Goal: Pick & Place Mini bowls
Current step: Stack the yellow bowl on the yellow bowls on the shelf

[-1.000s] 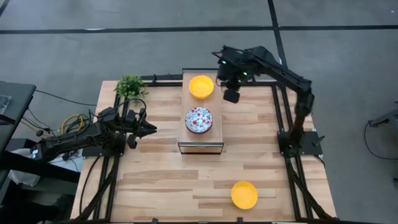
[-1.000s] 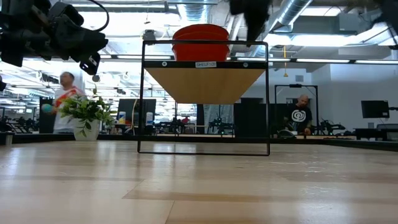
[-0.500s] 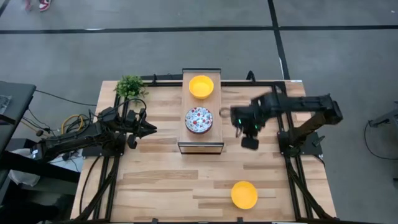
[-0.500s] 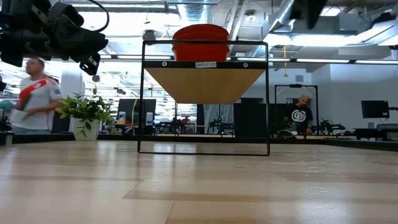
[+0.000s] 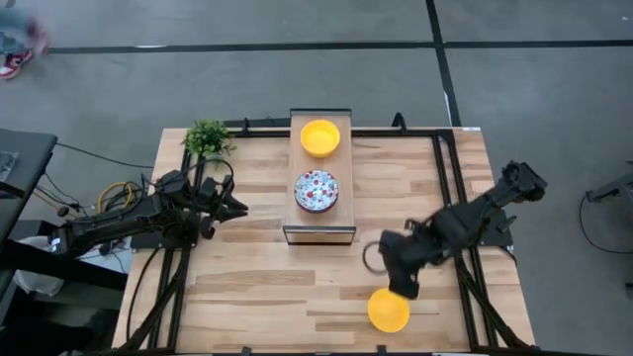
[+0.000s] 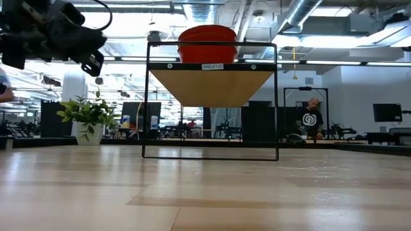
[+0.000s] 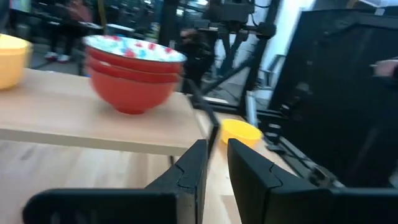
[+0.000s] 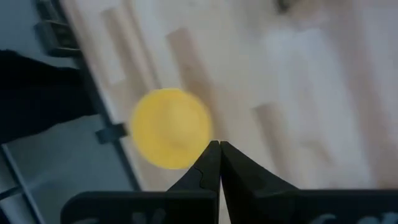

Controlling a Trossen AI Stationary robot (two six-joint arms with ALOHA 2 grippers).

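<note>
A plain yellow mini bowl (image 5: 389, 310) sits upright on the table near its near edge; the right wrist view looks down on this yellow bowl (image 8: 171, 127). My right gripper (image 5: 402, 287), shut (image 8: 219, 149), hovers just beyond the bowl's far rim and touches nothing. On the raised shelf (image 5: 318, 229) another yellow bowl (image 5: 319, 136) sits at the far end. Stacked floral bowls (image 5: 316, 190), red outside (image 7: 134, 74), rest on its near half. My left gripper (image 5: 240, 207) waits left of the shelf, narrowly open (image 7: 214, 162).
A small potted plant (image 5: 207, 137) stands at the table's far-left corner. The shelf's thin black frame (image 6: 210, 154) stands on the table's middle. Bare wood lies on the near-left part of the table (image 5: 257, 297). People show in the room behind (image 6: 311, 119).
My right arm has swung from beside the yellow bowl at the shelf's far end toward the table's near edge. It now hovers over the yellow bowl on the table. The bowls have stayed in place.
</note>
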